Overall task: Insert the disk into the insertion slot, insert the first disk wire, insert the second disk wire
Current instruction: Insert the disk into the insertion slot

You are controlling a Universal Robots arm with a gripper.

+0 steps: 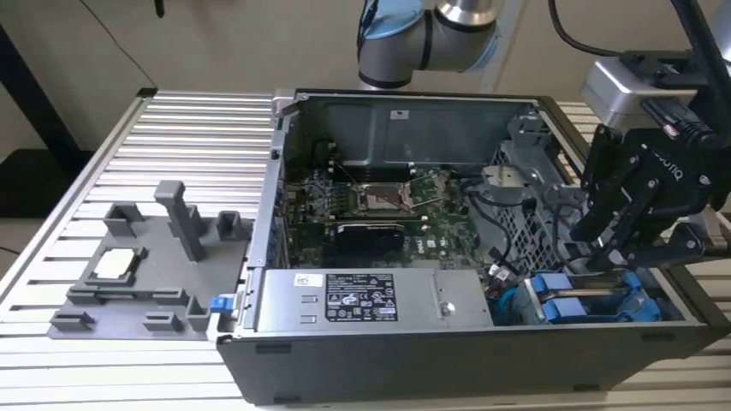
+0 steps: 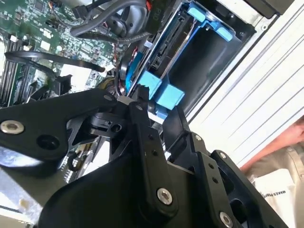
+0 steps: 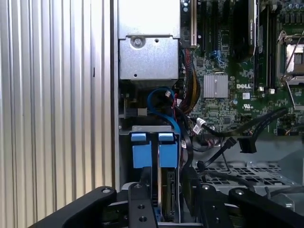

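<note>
Claw (image 3: 172, 186) spread, hovering at disk (image 3: 168, 195), one finger either side. Disk sits edge-up in insertion slot (image 2: 209, 61), corner of open computer case (image 1: 377, 360); loose black cable (image 3: 266, 118) near.

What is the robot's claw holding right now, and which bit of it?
Nothing. The gripper is right at the disk, beside its blue carrier tabs, but has no grip on it.
</note>
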